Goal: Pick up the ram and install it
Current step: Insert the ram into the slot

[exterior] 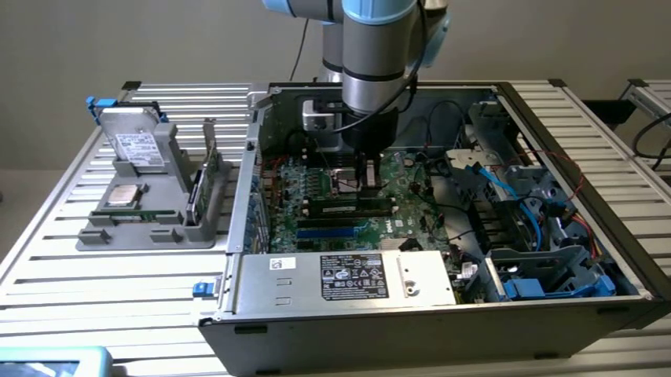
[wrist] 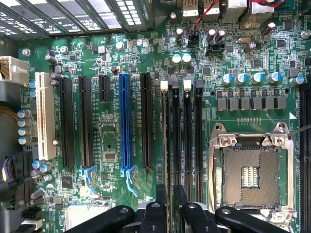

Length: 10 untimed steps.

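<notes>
Exterior view: light is diffuse, from overhead, moderately bright. The slatted worktop [exterior: 63,236] reads pale, with a soft sheen and no hard glare. Inside the computer case [exterior: 419,334] it is dimmer; the case walls and the arm [exterior: 372,47] lay soft shadow across the motherboard [exterior: 314,188].

Wrist view: the board is lit evenly and colours are saturated. Small highlights sit on the capacitor tops [wrist: 181,58] and the socket frame [wrist: 252,141]. The vent slats [wrist: 97,14] are close to washed out. The black claw [wrist: 170,191] reads dark, with faint sheen on its links.
</notes>
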Motion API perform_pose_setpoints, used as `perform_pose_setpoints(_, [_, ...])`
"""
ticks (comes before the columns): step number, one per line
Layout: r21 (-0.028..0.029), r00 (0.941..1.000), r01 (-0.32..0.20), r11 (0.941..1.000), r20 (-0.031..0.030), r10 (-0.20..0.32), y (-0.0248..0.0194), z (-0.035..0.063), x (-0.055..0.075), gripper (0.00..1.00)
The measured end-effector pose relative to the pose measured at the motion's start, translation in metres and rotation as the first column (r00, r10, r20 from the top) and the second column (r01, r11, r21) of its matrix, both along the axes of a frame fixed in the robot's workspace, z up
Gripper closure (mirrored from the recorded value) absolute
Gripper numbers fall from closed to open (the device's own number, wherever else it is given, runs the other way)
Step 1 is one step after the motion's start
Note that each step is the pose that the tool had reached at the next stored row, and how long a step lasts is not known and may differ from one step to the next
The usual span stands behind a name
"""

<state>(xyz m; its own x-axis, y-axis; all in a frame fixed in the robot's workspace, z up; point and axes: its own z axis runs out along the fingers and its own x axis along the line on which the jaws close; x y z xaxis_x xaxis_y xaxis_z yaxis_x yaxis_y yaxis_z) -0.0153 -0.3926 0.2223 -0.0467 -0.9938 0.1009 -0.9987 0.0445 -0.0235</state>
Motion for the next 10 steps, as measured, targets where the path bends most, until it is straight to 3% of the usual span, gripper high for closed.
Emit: perform_pose_setpoints(10, [-0.0003,1.0000,0.000,1.0000,0.0087,0.000,0.0014,0.0025,0.0021,0.80])
